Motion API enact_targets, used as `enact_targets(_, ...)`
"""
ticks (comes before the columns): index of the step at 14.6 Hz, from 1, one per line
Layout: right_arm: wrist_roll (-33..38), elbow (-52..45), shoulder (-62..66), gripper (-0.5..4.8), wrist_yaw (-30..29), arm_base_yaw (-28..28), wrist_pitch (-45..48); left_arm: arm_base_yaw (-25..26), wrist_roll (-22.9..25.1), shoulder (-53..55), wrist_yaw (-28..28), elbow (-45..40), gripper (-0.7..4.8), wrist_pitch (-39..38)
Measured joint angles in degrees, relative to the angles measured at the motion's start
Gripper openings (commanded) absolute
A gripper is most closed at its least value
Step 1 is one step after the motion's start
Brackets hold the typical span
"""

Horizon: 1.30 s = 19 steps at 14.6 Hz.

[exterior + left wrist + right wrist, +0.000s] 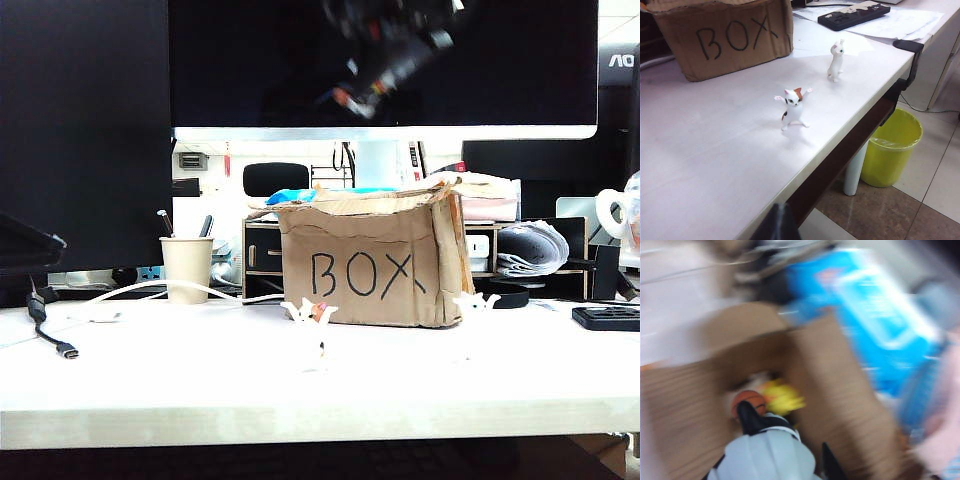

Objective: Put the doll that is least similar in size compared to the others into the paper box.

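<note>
Above the open top of the paper box [700, 390], the right hand [785, 440] was carrying the doll [765, 450], its fingers clenched on the pale hooded figure while the little orange ball [749, 401] and a patch of yellow showed just past the fingertips. The right wrist view was badly smeared, so whether the doll hung clear of the cardboard walls or brushed them could not be told. In the exterior view that hand [395, 45] was only a dark blur high over the paper box [365, 265], against the black monitor [385, 60].

The step in hand looked like the delivery itself: doll lifted, held over the mouth of the box, not yet let go. The next move would call for lowering it between the torn walls and then loosening the fingers, with care that the ragged rim does not catch it.

The left hand [775, 225] sat low at the near edge of the table [715, 165], only a dark tip showing, shut and empty. The two slim cat figurines [792, 107] stood on the table in front of the box.
</note>
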Motion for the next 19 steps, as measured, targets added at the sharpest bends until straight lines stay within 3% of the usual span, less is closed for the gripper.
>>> enact_targets(3, 0.0, 0.0, 5.8, 1.03, 0.7, -3.1, 6.7, 0.0, 0.0, 0.0, 0.0, 0.0, -0.05, 0.0)
enact_targets(9, 0.0, 0.0, 11.0, 1.17, 0.7, -3.8, 6.9, 0.0, 0.0, 0.0, 0.0, 0.0, -0.05, 0.0)
enact_targets(10, 0.0, 0.0, 10.9, 1.85, 0.7, -3.8, 7.1, 0.0, 0.0, 0.0, 0.0, 0.0, -0.05, 0.0)
enact_targets(12, 0.1, 0.0, 10.9, 4.79, 0.7, -3.8, 7.1, 0.0, 0.0, 0.0, 0.0, 0.0, -0.05, 0.0)
enact_targets(14, 0.6, 0.0, 10.9, 4.79, 0.8, -3.8, 6.6, 0.0, 0.0, 0.0, 0.0, 0.0, -0.05, 0.0)
enact_targets(15, 0.6, 0.0, 10.8, 4.19, 0.8, -3.8, 6.1, 0.0, 0.0, 0.0, 0.0, 0.0, -0.05, 0.0)
enact_targets(16, 0.7, 0.0, 10.6, 0.60, 1.2, -3.8, 5.4, 0.0, 0.0, 0.0, 0.0, 0.0, -0.05, 0.0)
enact_targets(17, 0.7, 0.0, 9.6, 0.06, 2.1, -3.8, 4.4, 0.0, 0.0, 0.0, 0.0, 0.0, -0.05, 0.0)
enact_targets(19, 0.9, 0.0, 3.6, -0.08, 2.6, -3.8, 0.7, 0.0, 0.0, 0.0, 0.0, 0.0, -0.05, 0.0)
